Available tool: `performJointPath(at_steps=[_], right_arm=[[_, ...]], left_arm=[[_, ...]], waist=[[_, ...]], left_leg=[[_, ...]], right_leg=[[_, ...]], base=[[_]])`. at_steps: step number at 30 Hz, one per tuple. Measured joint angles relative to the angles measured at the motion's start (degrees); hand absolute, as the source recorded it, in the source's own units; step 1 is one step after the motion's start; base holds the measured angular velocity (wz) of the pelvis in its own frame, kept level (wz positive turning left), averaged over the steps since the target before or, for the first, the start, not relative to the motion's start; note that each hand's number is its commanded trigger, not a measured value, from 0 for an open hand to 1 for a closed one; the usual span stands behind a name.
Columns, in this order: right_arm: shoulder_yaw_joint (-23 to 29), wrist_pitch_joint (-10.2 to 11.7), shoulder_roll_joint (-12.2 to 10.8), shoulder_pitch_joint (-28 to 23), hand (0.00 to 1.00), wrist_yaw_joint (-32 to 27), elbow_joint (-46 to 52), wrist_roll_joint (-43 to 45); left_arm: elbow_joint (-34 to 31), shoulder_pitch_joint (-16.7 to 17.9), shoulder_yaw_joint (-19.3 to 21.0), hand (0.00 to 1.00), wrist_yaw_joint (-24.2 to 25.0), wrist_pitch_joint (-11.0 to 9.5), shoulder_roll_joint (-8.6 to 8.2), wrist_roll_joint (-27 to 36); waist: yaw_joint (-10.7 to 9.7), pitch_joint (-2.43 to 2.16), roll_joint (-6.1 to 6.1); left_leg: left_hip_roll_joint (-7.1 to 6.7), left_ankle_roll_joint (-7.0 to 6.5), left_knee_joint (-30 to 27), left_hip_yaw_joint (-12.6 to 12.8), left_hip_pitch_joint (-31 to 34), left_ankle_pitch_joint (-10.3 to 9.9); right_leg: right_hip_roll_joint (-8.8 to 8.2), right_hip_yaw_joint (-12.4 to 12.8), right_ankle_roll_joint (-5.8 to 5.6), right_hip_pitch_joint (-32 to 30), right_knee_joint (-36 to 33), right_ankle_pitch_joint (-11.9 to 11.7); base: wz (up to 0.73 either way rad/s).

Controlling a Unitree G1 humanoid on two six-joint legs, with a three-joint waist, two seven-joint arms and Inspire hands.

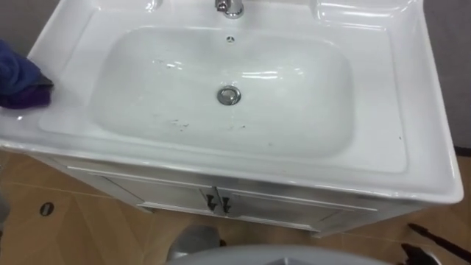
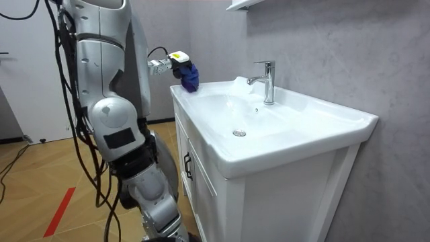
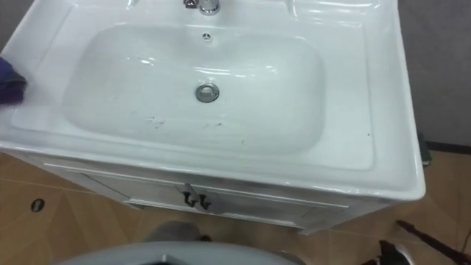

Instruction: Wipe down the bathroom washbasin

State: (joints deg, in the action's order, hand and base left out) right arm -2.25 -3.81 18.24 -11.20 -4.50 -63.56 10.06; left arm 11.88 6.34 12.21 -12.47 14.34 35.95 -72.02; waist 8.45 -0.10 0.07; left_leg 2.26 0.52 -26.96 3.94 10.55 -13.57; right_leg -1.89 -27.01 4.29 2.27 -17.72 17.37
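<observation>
1. The blue cloth (image 1: 18, 77) is held clamped in the left hand (image 2: 173, 64), at the basin's (image 1: 412, 147) left rim.
2. The bowl lies to the hand's right and below it, long axis sideways, with dark specks (image 1: 173, 124) nearest.

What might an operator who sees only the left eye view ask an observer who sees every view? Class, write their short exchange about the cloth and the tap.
Operator: A blue cloth sits at my left edge. What holds it?
Observer: The left hand grips it, on the left rim of the basin.
Operator: My view cuts the tap off above its base. Is water running?
Observer: No; the tap stands upright, and no water falls from its spout.
</observation>
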Motion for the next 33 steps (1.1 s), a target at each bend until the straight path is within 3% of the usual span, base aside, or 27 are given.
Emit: performJointPath(at_steps=[8, 9, 10, 11, 17, 22, 29, 33], right_arm=[[-1.0, 0.0, 0.0, 0.0, 0.00, 0.3, -0.1, -0.7], [-1.0, 0.0, 0.0, 0.0, 0.00, 0.5, 0.0, -0.6], [-1.0, 0.0, 0.0, -0.1, 0.00, 0.6, 0.0, -0.6], [-1.0, 0.0, 0.0, -0.1, 0.00, 0.9, 0.0, -0.6], [-1.0, -0.1, 0.0, -0.2, 0.00, 2.2, -0.2, -0.4], [-0.9, -0.1, 0.0, -0.2, 0.00, 2.2, -0.3, -0.3], [-0.9, 0.0, -0.1, -0.1, 0.00, 2.2, -0.5, 0.2], [-1.0, 0.0, -0.1, 0.1, 0.00, 2.1, -0.4, 1.0]], left_arm=[[0.5, 0.0, 0.0, 1.00, -1.6, -0.3, -0.95, 0.0], [0.5, 0.0, 0.0, 0.75, -1.6, -0.4, -0.95, 0.0], [0.5, 0.0, 0.0, 0.59, -1.6, -0.4, -0.95, 0.0], [0.5, 0.0, 0.0, 0.00, -1.6, -0.4, -0.96, 0.0], [0.5, 0.0, 0.1, 0.00, -0.3, -0.3, -0.97, 0.0], [0.5, 0.0, 0.0, 0.00, 2.1, 0.0, -2.42, 0.3], [-0.2, 0.0, 0.1, 0.00, 6.0, 0.2, -2.74, 0.7], [-0.2, -0.1, 0.6, 0.00, 6.5, 0.1, -3.76, 5.4]], waist=[[-0.3, 0.28, 0.18], [-0.3, 0.28, 0.17], [-0.4, 0.27, 0.15], [-0.4, 0.13, -0.08], [-0.8, 0.23, -0.35], [-1.1, 0.41, -0.58], [-1.6, 0.31, -0.43], [-1.8, 0.23, -0.27]], left_leg=[[-0.05, -0.30, -0.6, -0.1, -0.2, -0.2], [-0.06, -0.31, -0.6, -0.1, -0.2, -0.2], [-0.05, -0.31, -0.7, -0.1, -0.2, -0.2], [-0.05, -0.31, -0.7, -0.1, -0.2, -0.2], [-0.04, -0.30, -0.6, 0.0, -0.3, -0.2], [0.15, -0.51, -0.8, 0.8, -0.2, -0.3], [0.12, -0.69, -0.5, 1.0, -0.1, -0.4], [0.11, -0.70, -0.2, 1.2, -0.1, -0.4]], right_leg=[[0.04, 0.1, -0.36, 0.5, 0.1, 0.0], [0.03, 0.1, -0.37, 0.5, 0.1, 0.0], [0.03, 0.1, -0.36, 0.5, 0.1, 0.0], [0.03, 0.1, -0.37, 0.6, 0.1, 0.0], [0.04, 0.2, -0.36, 0.6, 0.1, 0.0], [0.05, 0.3, -0.38, 0.7, 0.2, 0.0], [0.03, 0.3, -0.55, 0.8, 0.3, -0.1], [0.03, 0.9, -0.56, 0.7, 0.0, -0.1]], base=[[0.00], [0.00], [0.00], [0.00], [0.00], [0.00], [0.00], [0.00]])
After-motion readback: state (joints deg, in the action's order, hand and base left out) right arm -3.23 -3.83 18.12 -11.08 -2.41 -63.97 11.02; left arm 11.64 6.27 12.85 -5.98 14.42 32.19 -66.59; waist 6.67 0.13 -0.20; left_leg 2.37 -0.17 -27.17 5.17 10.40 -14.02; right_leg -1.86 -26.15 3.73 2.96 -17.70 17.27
